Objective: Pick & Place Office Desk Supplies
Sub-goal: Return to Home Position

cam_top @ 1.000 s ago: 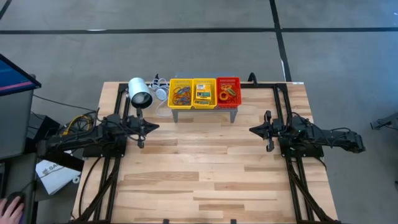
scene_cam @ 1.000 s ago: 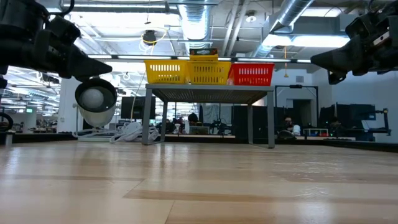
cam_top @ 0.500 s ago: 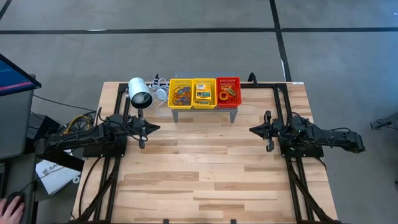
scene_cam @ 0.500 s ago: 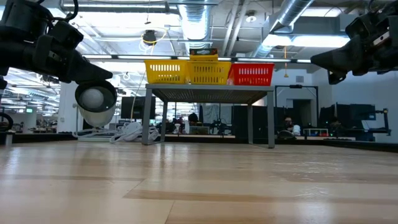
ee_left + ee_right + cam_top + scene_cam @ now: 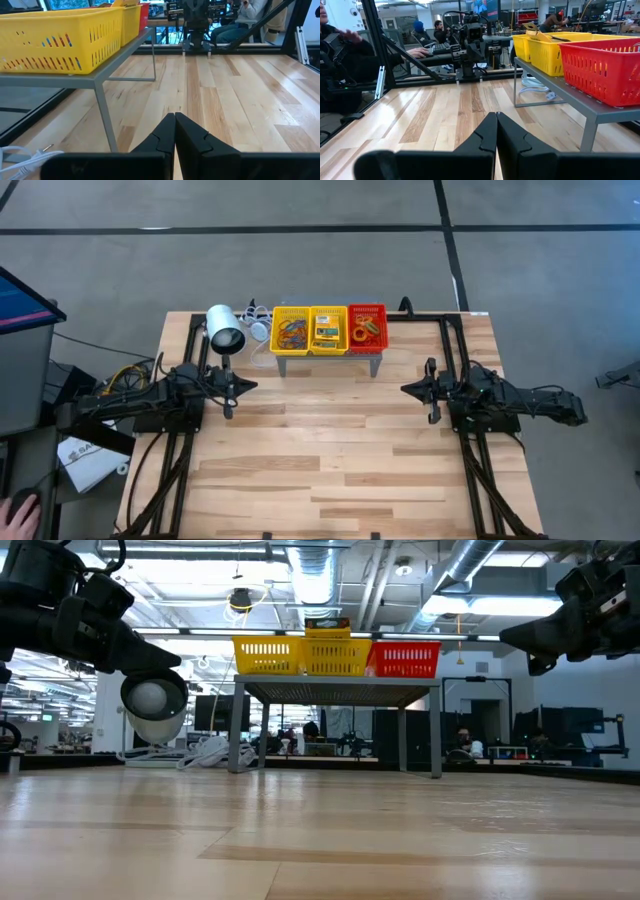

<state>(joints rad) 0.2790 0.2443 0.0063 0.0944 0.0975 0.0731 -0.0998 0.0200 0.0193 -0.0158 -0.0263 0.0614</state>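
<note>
Looked like an open-plan robotics lab: bare ceiling ducts (image 5: 316, 575) above the wooden table (image 5: 320, 840), seated people (image 5: 337, 50) at workstations beyond the table, concrete floor (image 5: 300, 260) around it.

- End basket (image 5: 266, 657) and middle basket (image 5: 335, 658): yellow, slotted walls.
- Third basket (image 5: 405, 661): red, same slots. Rings (image 5: 365, 330) inside: orange.
- Stand (image 5: 340, 683): grey.
- Lamp (image 5: 226, 332): white.
- Table (image 5: 330, 460): pale wood, plank-striped.
- Left gripper (image 5: 174, 117), right gripper (image 5: 496, 116): black.
</note>
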